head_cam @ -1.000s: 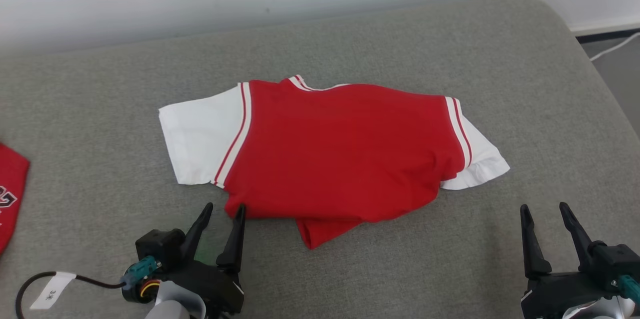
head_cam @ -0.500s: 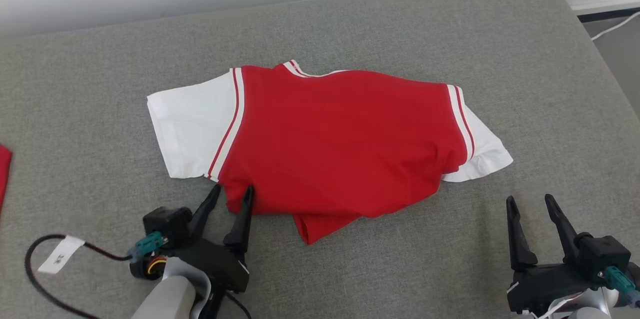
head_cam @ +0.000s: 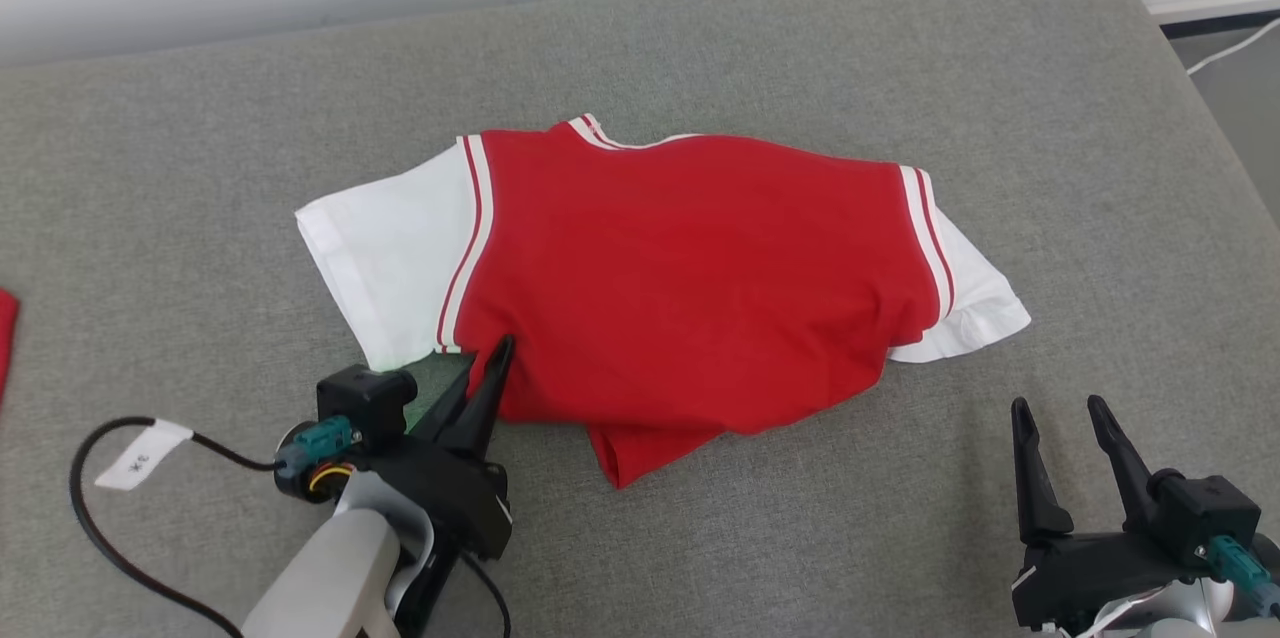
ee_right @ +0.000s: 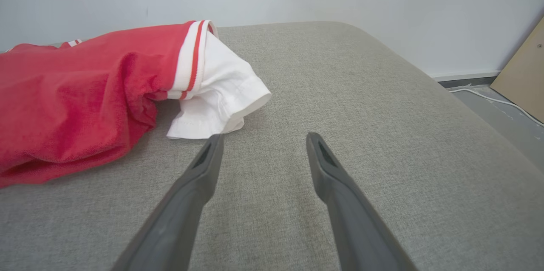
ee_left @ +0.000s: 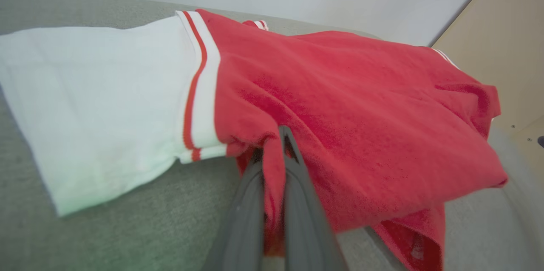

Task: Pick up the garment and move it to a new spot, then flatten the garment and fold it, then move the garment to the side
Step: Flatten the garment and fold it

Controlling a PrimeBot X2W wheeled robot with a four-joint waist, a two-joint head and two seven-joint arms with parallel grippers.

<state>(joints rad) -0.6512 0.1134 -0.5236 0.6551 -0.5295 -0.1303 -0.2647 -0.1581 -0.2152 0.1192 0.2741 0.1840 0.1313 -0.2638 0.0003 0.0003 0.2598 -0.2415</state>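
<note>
Left end effector is clamped shut on the red-and-white T-shirt at its seven-o'clock hem, so I'd lift slowly to avoid slipping.

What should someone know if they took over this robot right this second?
Left gripper: shut on the red near-left corner of the garment; the left wrist view shows cloth pinched between its fingers.
Right gripper: open and holding nothing, beside the white sleeve on the robot's right but apart from it.
Garment: lies rumpled in the middle of the grey padded surface, a lower flap poking out at the near edge.
Done: the first grip is taken.
Left: lift and move it, flatten, fold, then set it aside.
</note>
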